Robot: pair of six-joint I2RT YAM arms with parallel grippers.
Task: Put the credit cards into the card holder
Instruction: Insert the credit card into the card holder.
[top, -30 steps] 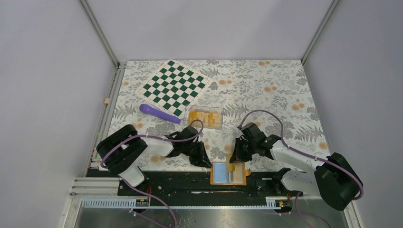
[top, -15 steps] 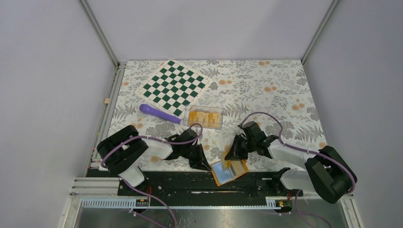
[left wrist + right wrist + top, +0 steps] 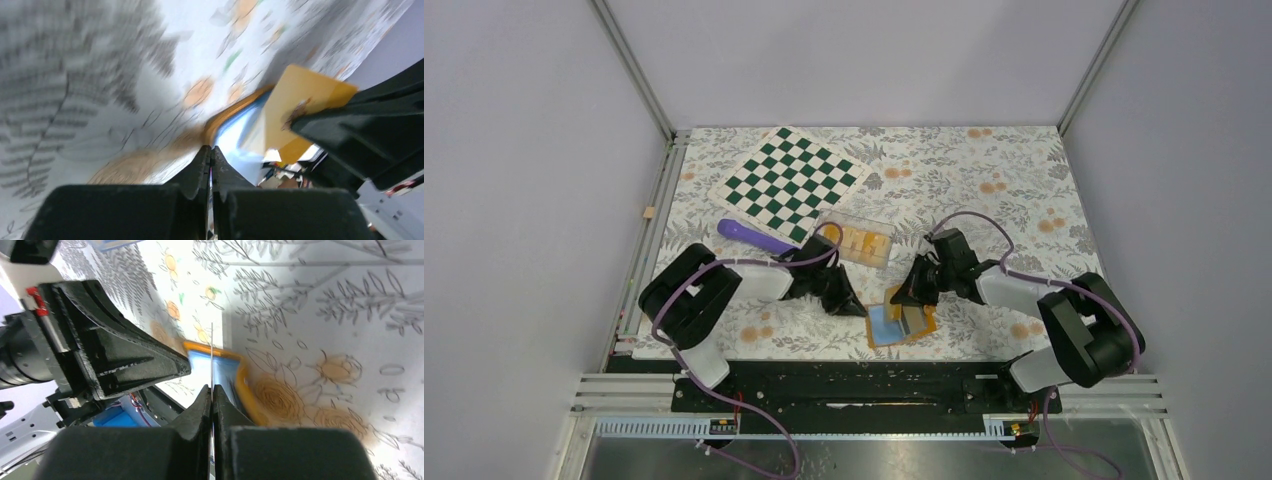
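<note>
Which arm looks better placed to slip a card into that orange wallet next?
Right. The right gripper is shut on a yellow card at the open card holder. The left gripper, shut beside the holder, carries no card.

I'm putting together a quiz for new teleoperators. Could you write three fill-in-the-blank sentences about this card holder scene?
1. The card holder is folded ____, so its light-blue inside shows.
2. The right gripper pinches a thin yellow ____ in its jaws.
3. The chessboard has white and ____ squares.

Missing words: open; card; green.
</note>
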